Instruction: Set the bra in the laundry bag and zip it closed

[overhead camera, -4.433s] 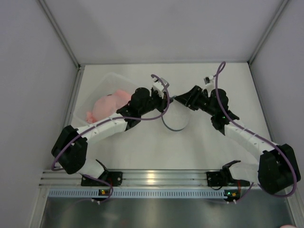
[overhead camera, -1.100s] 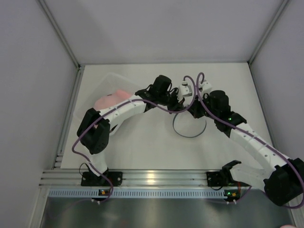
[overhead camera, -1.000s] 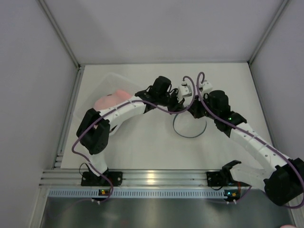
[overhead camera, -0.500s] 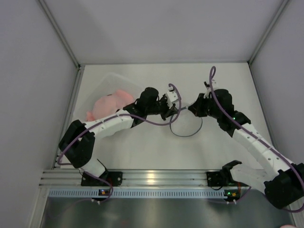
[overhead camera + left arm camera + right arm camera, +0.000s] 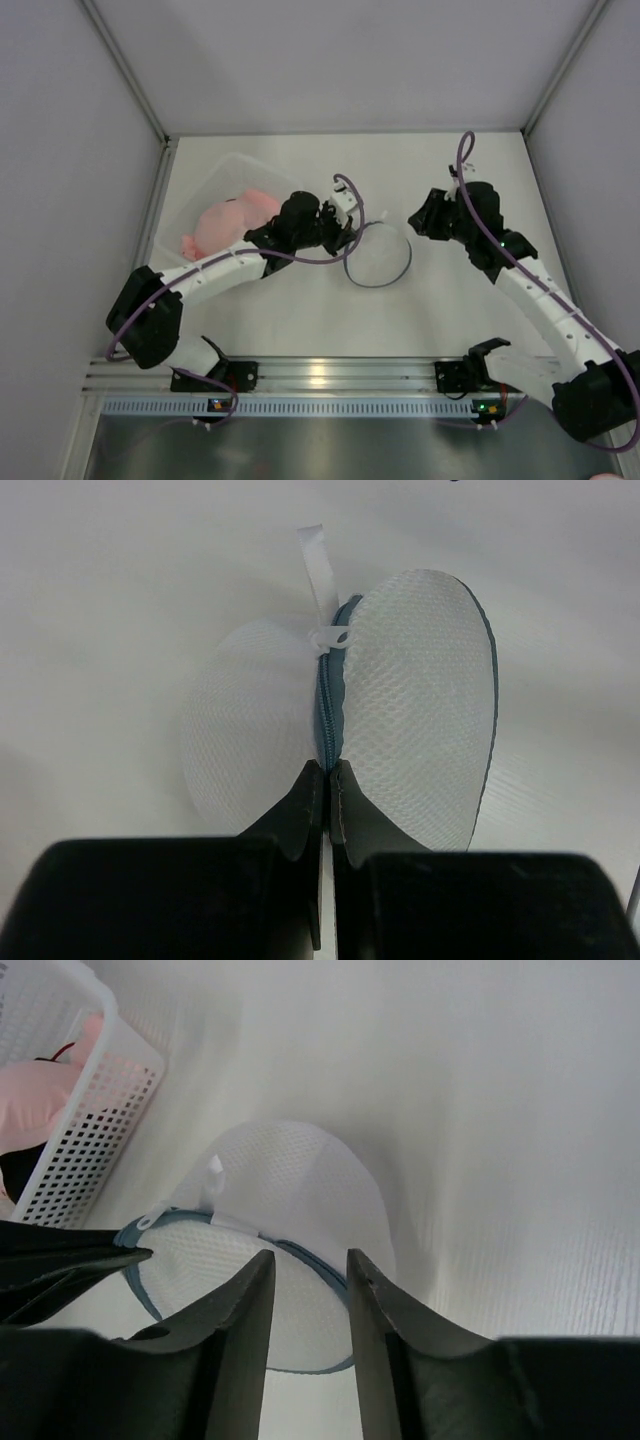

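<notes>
Above the white tabletop (image 5: 300, 320), near its middle, the left hand holds up a round, translucent white mesh laundry bag (image 5: 380, 255) with a thin dark rim. The left arm reaches out over the tabletop from the near left, and its hand (image 5: 328, 780) is pressed together on the left edge of the laundry bag, right on the seam. From the left wrist view the two black fingers (image 5: 300, 805) meet tight where the blue-grey zipper (image 5: 328, 705) comes down between the two mesh halves. At the far end of the zipper sits a small white pull with a white ribbon tab (image 5: 318, 560), which sticks out above the tabletop and points away from the hand.

The right hand (image 5: 310, 1258) is over the far right side of the bag, a little apart from it. Its fingers stand apart with nothing between them, and the mesh and the dark rim show through the gap. From overhead the two hands sit on opposite sides of the pouch, the left one (image 5: 345, 232) at its left edge and the right one (image 5: 415, 215) just off its upper right.

Left of the bag, behind the left arm, stands a clear rectangular plastic bin (image 5: 190, 200) with lattice walls. A soft pink plush toy lies inside it.
</notes>
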